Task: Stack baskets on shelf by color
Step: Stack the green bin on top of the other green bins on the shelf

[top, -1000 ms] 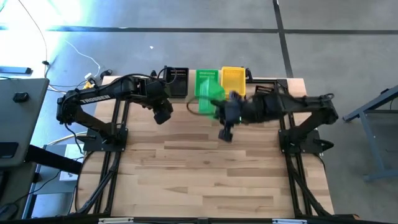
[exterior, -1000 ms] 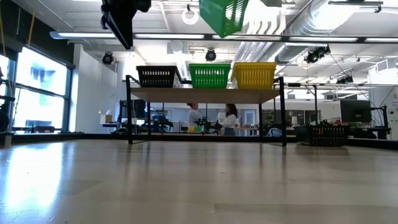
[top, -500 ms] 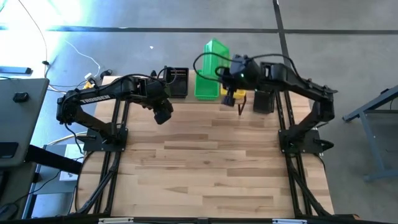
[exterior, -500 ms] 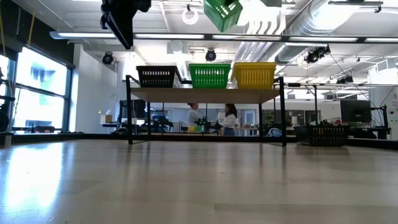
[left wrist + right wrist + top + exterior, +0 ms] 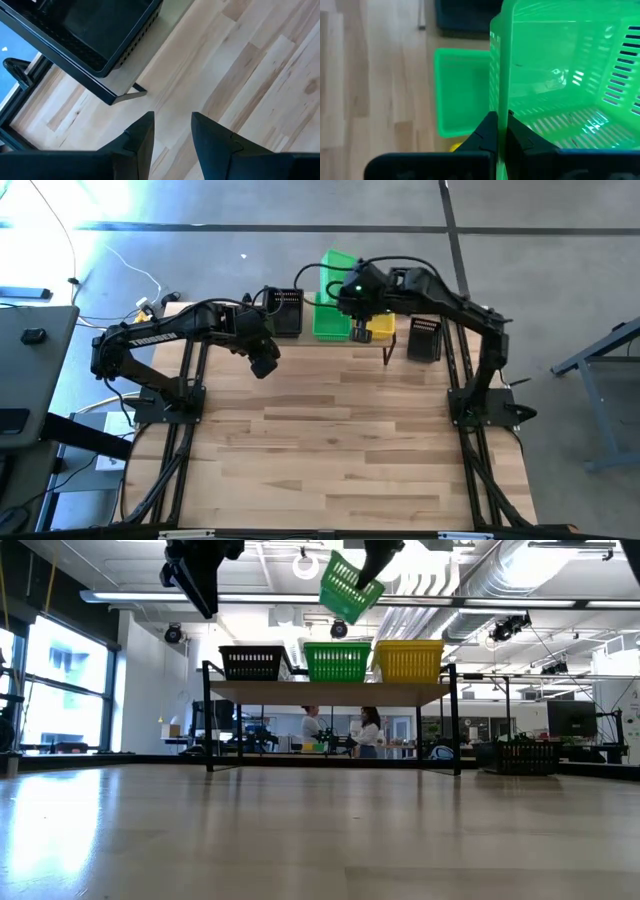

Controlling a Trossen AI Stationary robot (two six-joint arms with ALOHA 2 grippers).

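Observation:
My right gripper (image 5: pixel 502 131) is shut on a green basket (image 5: pixel 345 585) and holds it high above the shelf (image 5: pixel 330 692), tilted. In the high view this basket (image 5: pixel 338 265) shows over the shelf's far side. On the shelf stand a black basket (image 5: pixel 252 662), a green basket (image 5: pixel 337 661) and a yellow basket (image 5: pixel 408 660), each on its base. The shelf's green basket (image 5: pixel 462 95) lies below the held one. My left gripper (image 5: pixel 172 132) is open, raised in front of the shelf's black basket (image 5: pixel 95 30). My right gripper pinches one side wall of the green basket at its rim (image 5: pixel 500 100), one finger (image 5: pixel 487 132) outside the wall and one inside. It comes at the basket from above. The basket hangs below the fingers, lifted clear and tilted (image 5: pixel 345 585).
Another black basket (image 5: pixel 425 340) stands on the tabletop right of the shelf, seen also in the low view (image 5: pixel 528 755). The wide near part of the wooden tabletop (image 5: pixel 340 450) lies in front of the shelf. People stand far off in the room behind.
My right gripper has carried the green basket from above the table in front of the shelf toward the far edge, over the shelf, then a little left and down. The basket has tipped as it went.

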